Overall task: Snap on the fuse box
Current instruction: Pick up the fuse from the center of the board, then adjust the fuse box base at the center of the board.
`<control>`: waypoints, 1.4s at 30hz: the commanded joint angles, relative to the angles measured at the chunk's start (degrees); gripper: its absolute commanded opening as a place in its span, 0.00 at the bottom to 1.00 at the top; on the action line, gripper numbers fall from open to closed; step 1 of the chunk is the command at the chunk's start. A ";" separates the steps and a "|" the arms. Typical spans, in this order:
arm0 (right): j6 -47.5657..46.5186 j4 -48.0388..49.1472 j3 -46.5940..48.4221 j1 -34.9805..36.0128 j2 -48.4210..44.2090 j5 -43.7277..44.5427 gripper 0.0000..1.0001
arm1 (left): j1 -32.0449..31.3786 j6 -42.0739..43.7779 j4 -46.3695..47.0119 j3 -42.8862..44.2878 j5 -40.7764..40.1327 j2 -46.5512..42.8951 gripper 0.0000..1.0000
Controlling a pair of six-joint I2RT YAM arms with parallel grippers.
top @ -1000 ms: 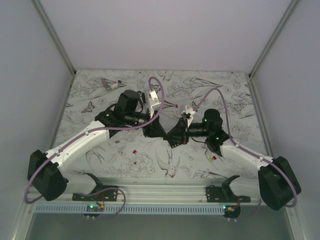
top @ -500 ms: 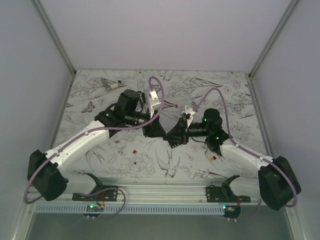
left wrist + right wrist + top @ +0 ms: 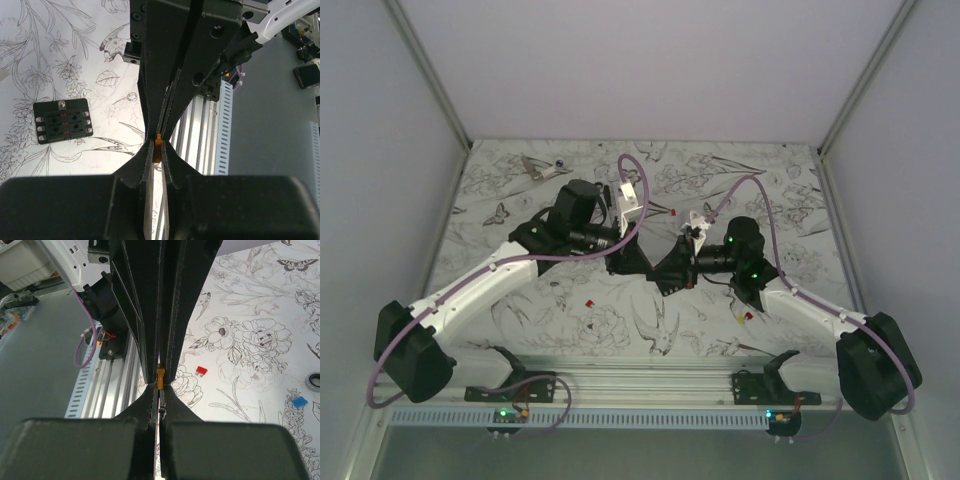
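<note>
- White walls (image 3: 650,70) stand around a table (image 3: 570,320) with flowers and birds drawn on it.
- The fuse box (image 3: 62,121) lies flat on the table, well away from both grippers. It is black, with small red bits in its top.
- The two grippers meet tip to tip up in the air.
- The left gripper (image 3: 156,152) has its fingers almost together and pinches a tiny orange fuse (image 3: 160,376).
- The right gripper (image 3: 159,392) is pressed tight together, right at the fuse. I cannot tell if it grips it too.
- A loose red fuse (image 3: 201,371) lies on the table.
</note>
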 commanded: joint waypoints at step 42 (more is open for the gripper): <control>8.20 -23.31 2.93 -1.97 17.50 50.08 0.30 | -6.06 -33.52 -10.66 3.97 -48.27 18.37 0.00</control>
